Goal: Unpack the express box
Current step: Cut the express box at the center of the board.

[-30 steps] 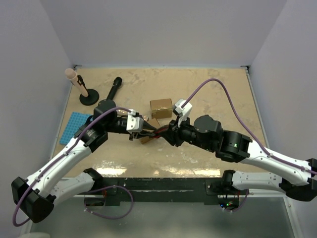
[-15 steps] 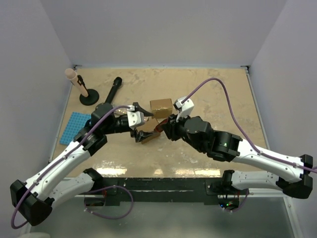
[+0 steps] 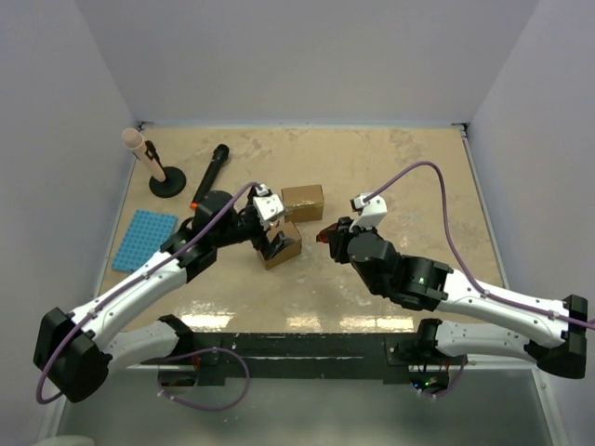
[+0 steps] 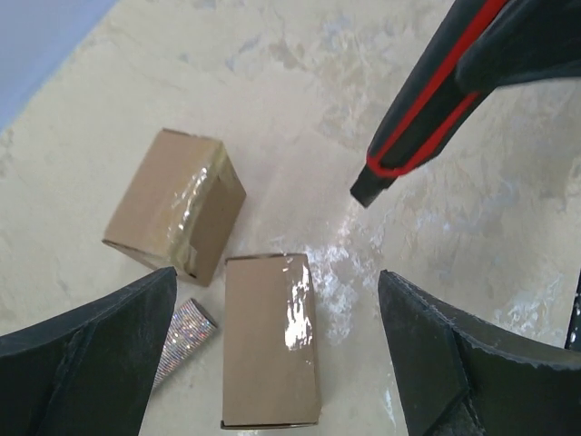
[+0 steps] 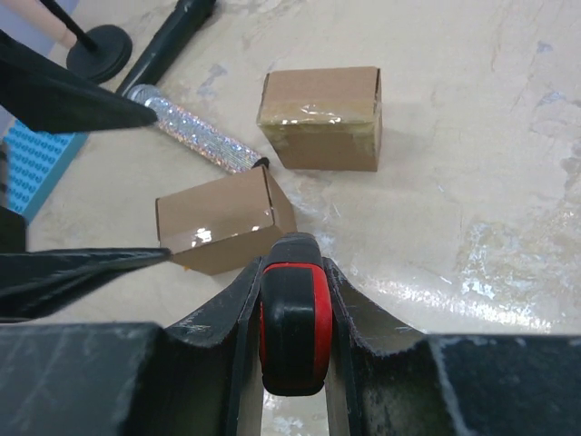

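Two taped cardboard express boxes lie on the table, a smaller one [image 3: 283, 250] [image 4: 270, 341] [image 5: 222, 222] and a larger one [image 3: 303, 200] [image 4: 177, 204] [image 5: 322, 116] just behind it. My left gripper [image 3: 274, 232] [image 4: 277, 275] hovers open over the smaller box, a finger on each side, touching nothing. My right gripper [image 3: 327, 237] [image 5: 290, 263] is shut on a black-and-red box cutter [image 5: 290, 322] [image 4: 427, 100], held right of the smaller box and clear of it.
A glittery silver stick [image 5: 195, 132] [image 4: 182, 341] lies left of the boxes. A black microphone [image 3: 209, 172], a black stand with a pink top [image 3: 153, 167] and a blue studded mat [image 3: 144, 240] are at the table's left. White walls enclose the table.
My left gripper has opened and let go of the box cutter. My right arm has drawn back to the right with the cutter.
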